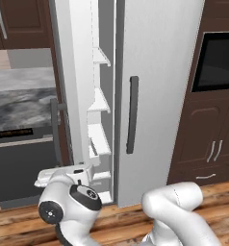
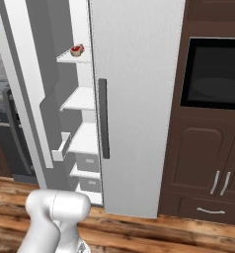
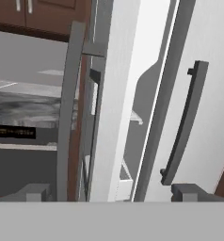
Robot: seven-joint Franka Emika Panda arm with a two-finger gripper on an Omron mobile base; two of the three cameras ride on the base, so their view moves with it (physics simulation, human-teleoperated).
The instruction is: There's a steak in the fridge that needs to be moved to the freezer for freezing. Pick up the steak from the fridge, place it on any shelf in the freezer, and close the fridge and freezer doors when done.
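Dark wood cabinets frame my view. Left of the closed fridge door (image 2: 139, 104), the freezer (image 2: 80, 99) stands open; the steak (image 2: 77, 49) lies on its upper shelf. My fingers (image 3: 33, 192) are spread apart, empty.

Even, soft rendered light is filling the scene; the fridge door (image 1: 157, 91) is looking bright, its handle (image 3: 182, 124) casting a faint shadow beside it, with slight pixel blur.

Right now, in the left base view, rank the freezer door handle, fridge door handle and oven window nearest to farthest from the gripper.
1. Freezer door handle, left, just above the gripper.
2. Fridge door handle, centre.
3. Oven window, far right.
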